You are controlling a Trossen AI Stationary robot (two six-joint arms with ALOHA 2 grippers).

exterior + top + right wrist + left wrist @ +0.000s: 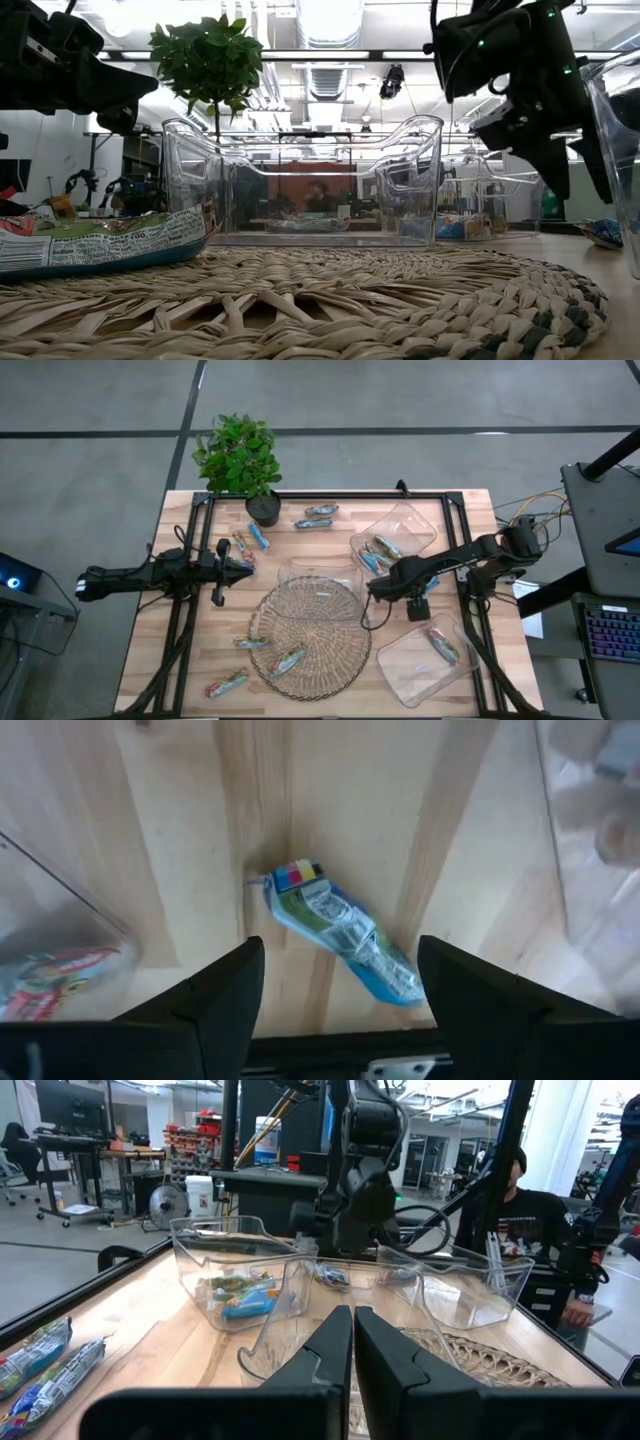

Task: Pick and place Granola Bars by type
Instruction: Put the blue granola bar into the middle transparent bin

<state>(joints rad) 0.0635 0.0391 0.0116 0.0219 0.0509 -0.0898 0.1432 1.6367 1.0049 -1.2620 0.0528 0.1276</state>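
Wood bench (150, 650) under me, clear trays right of centre. Right tool (340, 985) part open, empty, hovering over blue-green granola bar (345, 935) lying flat on bare wood between trays. Left tool (352, 1342) shut, idle, frame left. Step: reaching for pick. Next I'd descend, straddle bar, close.

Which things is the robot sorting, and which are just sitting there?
For the job:
granola bars
blue bar under the open right gripper
clear trays
left gripper, shut and waiting

Just sitting there:
potted plant
wicker mat
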